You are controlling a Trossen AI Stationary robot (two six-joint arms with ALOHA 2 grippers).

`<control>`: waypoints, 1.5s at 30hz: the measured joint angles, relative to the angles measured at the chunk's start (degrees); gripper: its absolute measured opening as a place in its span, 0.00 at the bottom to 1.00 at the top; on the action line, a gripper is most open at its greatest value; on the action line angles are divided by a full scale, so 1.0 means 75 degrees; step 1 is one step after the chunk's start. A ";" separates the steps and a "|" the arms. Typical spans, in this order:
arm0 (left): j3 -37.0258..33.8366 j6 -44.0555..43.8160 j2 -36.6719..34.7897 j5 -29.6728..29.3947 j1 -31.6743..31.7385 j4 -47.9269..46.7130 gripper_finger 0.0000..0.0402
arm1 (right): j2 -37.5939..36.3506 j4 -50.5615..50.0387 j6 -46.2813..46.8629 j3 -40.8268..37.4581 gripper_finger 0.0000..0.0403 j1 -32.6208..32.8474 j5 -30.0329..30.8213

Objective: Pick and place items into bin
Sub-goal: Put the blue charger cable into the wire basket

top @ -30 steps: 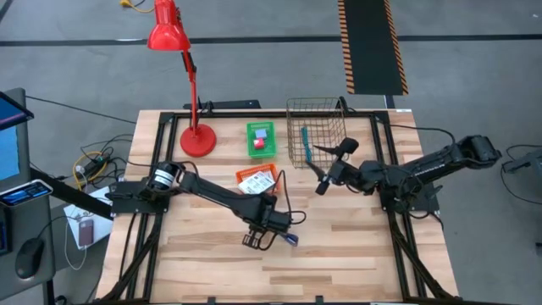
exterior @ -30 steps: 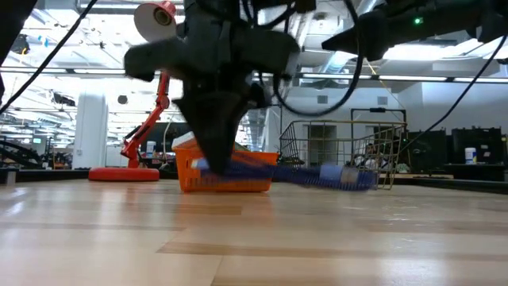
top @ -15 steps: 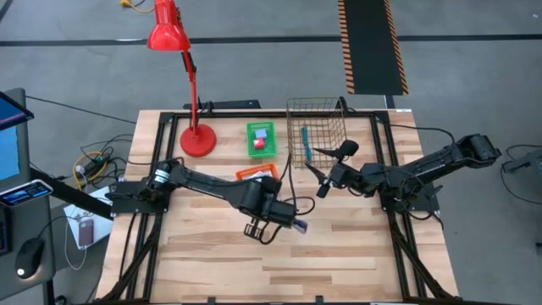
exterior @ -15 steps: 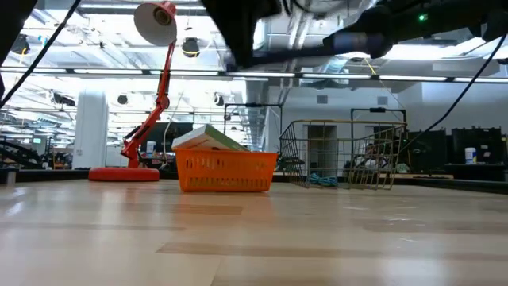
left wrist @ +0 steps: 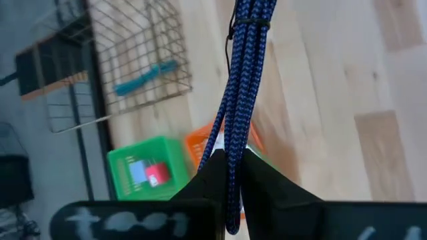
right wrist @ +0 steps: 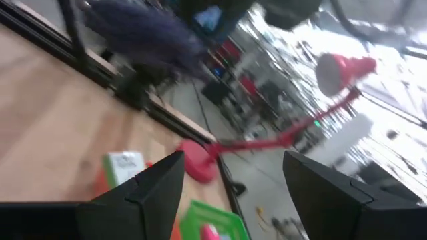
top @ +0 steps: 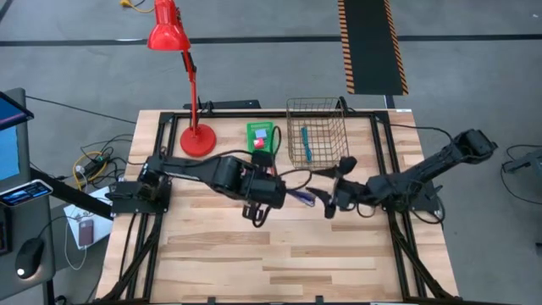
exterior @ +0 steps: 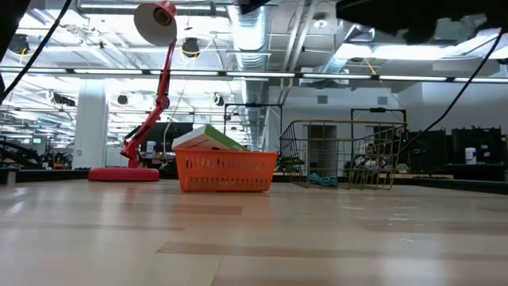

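- The left gripper (top: 269, 196) pinches a blue-purple braided cord (left wrist: 241, 87) tight between its dark fingers; since a second ago it has lifted the cord off the boards and carried it from the table's front-middle toward the wire bin (top: 316, 132).
- In the high view the cord (top: 301, 197) sticks out sideways from the left gripper, its free end just beside the right gripper (top: 333, 202).
- The cord is a doubled-over bundle with a woven, chevron-like texture, cinched by a thin dark tie near its upper part.
- The right gripper stands spread and empty; it has moved level from beside the bin to near the cord's tip.
- A teal stick-like tool (top: 306, 144) lies inside the bin, a square basket of thin metal wire.
- A green box (top: 262, 138) holding a red-pink block (left wrist: 157, 178) and a light-blue block (left wrist: 137, 172) sits just beside the bin.
- An orange mesh basket (exterior: 226, 171) with a white packet (exterior: 208, 140) rests on the pale wooden table (top: 339, 263).
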 joint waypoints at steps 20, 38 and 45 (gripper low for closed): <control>-0.0012 0.0793 0.0061 0.0056 0.0158 0.1341 0.02 | 0.0020 0.1255 0.0166 0.0000 0.61 0.0576 -0.1846; -0.0012 0.0585 0.0061 0.0082 0.0152 0.1341 0.05 | 0.0020 0.1015 0.0302 0.0000 0.02 0.0566 -0.1918; -0.0012 0.0435 0.0061 0.0157 0.0143 0.1391 0.05 | 0.0017 0.1010 0.0273 0.0000 0.02 0.0570 -0.1681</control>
